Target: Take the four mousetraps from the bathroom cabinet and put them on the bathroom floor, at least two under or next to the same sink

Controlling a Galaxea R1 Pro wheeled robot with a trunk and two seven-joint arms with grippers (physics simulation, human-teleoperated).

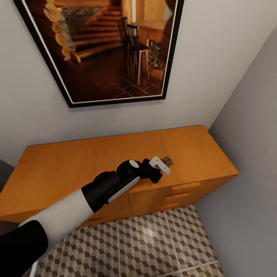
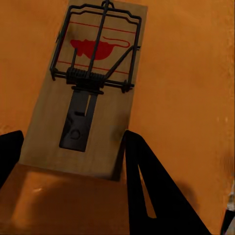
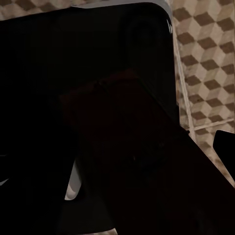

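Left claw (image 2: pixel 68 147) grips a mousetrap (image 2: pixel 88 93) over the cabinet (image 1: pixel 96 161) top.

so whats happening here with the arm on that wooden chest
The robot's left end effector is holding a mousetrap over the top of the orange-brown cabinet. Its fingers are closed on either side of the trap's near end, gripping it. The cube-patterned bathroom floor lies below.

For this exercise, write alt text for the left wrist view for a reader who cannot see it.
A mousetrap is held over the orange cabinet top, its near end gripped between the left gripper's dark fingers. A red mouse print shows under its wire bar.
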